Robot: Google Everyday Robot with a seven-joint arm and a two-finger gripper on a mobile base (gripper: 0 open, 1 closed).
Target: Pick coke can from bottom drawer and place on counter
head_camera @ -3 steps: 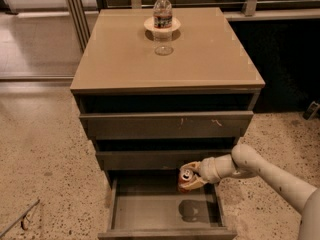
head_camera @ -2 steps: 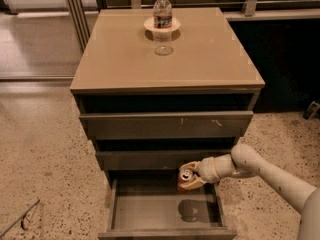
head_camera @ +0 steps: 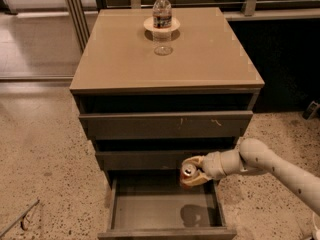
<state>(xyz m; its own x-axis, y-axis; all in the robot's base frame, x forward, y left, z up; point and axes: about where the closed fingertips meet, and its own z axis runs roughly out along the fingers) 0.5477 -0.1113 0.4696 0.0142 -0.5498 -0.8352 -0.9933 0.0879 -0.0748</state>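
Observation:
The coke can, red-brown with a silver top and pull tab, is held tilted in my gripper, whose fingers are shut on it. The arm reaches in from the right. The can hangs above the back right of the open bottom drawer, just in front of the middle drawer's front, and casts a shadow on the drawer floor. The counter is the tan glossy cabinet top above, well above the can.
A clear water bottle stands on a small white plate at the back of the counter. The two upper drawers are pushed in. Speckled floor surrounds the cabinet; a dark railing runs behind it.
The can and gripper have risen a little; they stay held above the open drawer.

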